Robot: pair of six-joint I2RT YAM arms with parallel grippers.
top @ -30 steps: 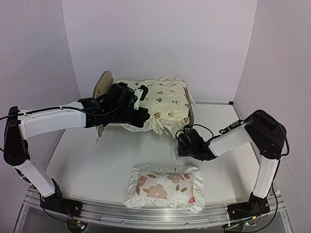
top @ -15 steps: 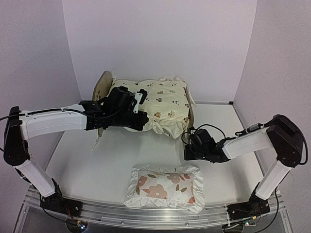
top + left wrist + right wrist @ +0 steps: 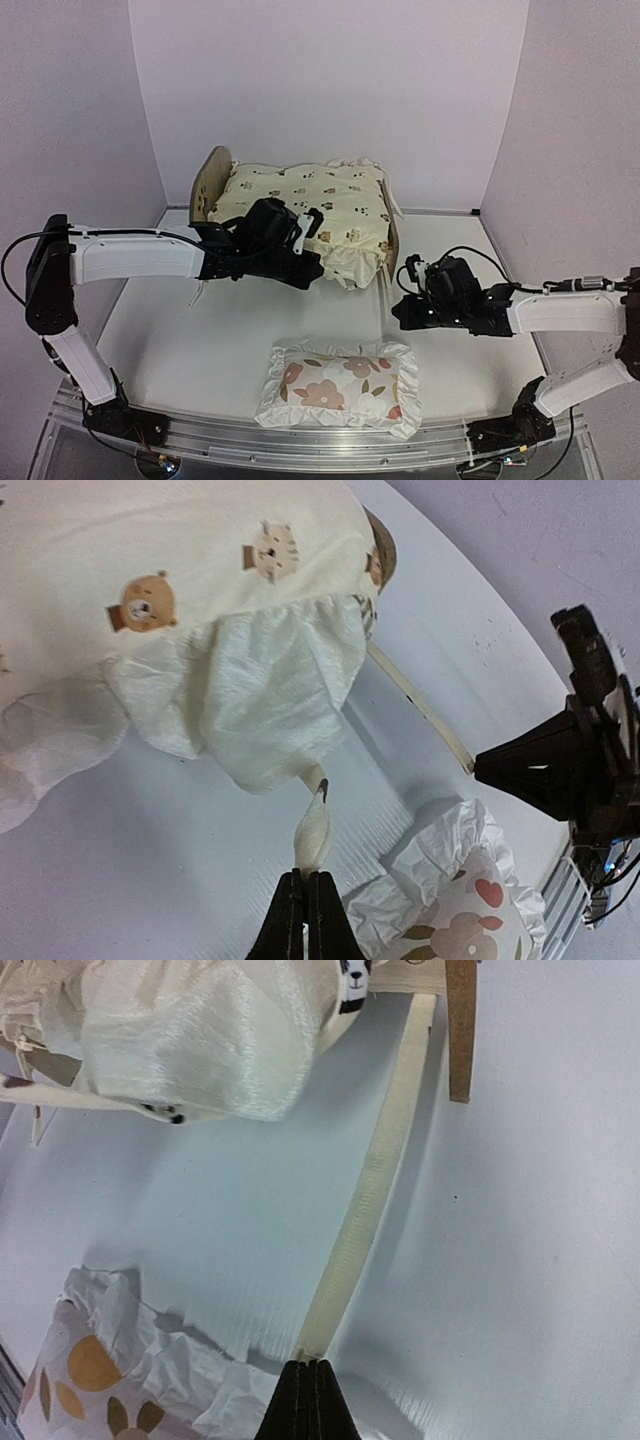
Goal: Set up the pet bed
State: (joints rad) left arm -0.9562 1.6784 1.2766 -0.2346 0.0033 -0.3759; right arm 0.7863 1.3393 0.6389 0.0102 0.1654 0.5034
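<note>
While the left claw [image 3: 305,888] pinches, seemingly, the string [image 3: 313,830] of the cushion [image 3: 150,540], the right claw [image 3: 308,1370] clamps a flat strap [image 3: 365,1200]; bed [image 3: 208,185] just ahead of both, pillow [image 3: 340,385] beside them.

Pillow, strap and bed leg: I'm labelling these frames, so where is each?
Pillow [image 3: 338,385], top view, its flowered middle.
Strap [image 3: 365,1200], right wrist view, halfway along it.
Bed leg [image 3: 460,1040], right wrist view, wooden post.

no legible text or labels, seemingly
</note>
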